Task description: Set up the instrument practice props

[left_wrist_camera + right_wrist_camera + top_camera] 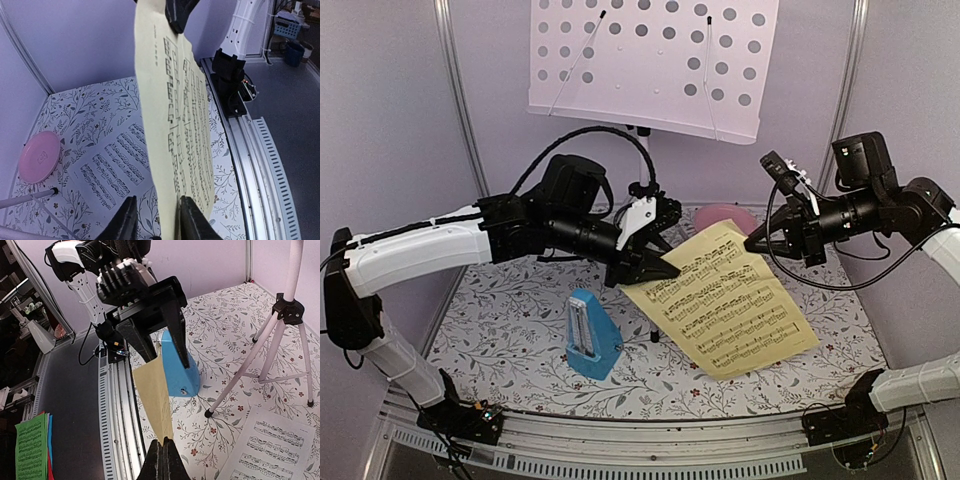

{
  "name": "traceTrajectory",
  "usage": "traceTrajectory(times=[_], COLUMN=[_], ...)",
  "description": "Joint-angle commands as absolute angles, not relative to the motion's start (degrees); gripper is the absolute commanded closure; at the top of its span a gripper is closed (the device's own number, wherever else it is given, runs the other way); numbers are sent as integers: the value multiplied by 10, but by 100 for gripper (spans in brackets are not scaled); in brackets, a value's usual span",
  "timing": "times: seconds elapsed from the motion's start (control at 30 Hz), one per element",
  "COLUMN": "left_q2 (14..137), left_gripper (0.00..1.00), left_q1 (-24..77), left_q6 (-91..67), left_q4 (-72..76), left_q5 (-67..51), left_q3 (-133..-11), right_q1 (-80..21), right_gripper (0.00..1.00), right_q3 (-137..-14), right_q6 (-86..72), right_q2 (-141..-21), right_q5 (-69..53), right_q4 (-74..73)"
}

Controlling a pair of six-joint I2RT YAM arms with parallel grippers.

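The left pincer (660, 268) stands partly open, its two fingers (125, 220) set on either side of the left corner of the yellow sheet (725, 300) with a gap showing between them, so it straddles the paper and does not clamp it. The right pincer (750, 243) is closed tight on the far right edge of that same sheet, its fingertips pressed together with the paper pinched between them. The table (520, 320) under both arms has a flowered cloth over it. The music stand (650, 60) rises at the far middle, its pale perforated desk high above the arms and its white tripod legs (270, 340) spread on the cloth. The yellow sheet hangs in the air between the two pincers, tilted, printed side up toward the overhead camera, its lower end dropping toward the near right of the table. The white sheet (117, 167) lies flat on the cloth below the yellow one, just beside one tripod foot, and is hidden from the overhead view. The blue metronome (592, 335) stands upright on the near left of the middle, close to the lower left edge of the yellow sheet. The pink plate (725, 215) lies at the far right of the middle, partly hidden behind the yellow sheet's top edge.
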State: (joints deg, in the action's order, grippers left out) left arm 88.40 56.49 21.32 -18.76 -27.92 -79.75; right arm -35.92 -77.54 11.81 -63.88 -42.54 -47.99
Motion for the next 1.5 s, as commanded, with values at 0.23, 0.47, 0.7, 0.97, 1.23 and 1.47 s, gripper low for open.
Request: traceTrajectory(times=[0.23,0.47,0.7,0.97,1.23,1.47], left_q2=[878,893,911,920,924,921], left_gripper=[100,100,100,100,100,100], left_q1=[569,566,565,565,565,565], left_q6=[209,202,207,204,201,204], left_q4=[-258,-334,-382,-399,-403,-402], left_q5=[-281,-283,-249,-238,-252,-233], left_q3=[-855,-902,-940,-956,-971,-971], right_q1=[-367,-373,-408,-437,-448,-448], right_gripper=[42,23,48,57,64,100], right_q3=[-749,-722,-730,-732,-735,-749], right_q6=[131,132,143,148,161,164], right_q2=[-630,-616,-631,-647,-660,-662], right_q5=[-390,-347,-231,-194,-194,-211], right_q4=[-442,-458,-485,-488,-479,-477])
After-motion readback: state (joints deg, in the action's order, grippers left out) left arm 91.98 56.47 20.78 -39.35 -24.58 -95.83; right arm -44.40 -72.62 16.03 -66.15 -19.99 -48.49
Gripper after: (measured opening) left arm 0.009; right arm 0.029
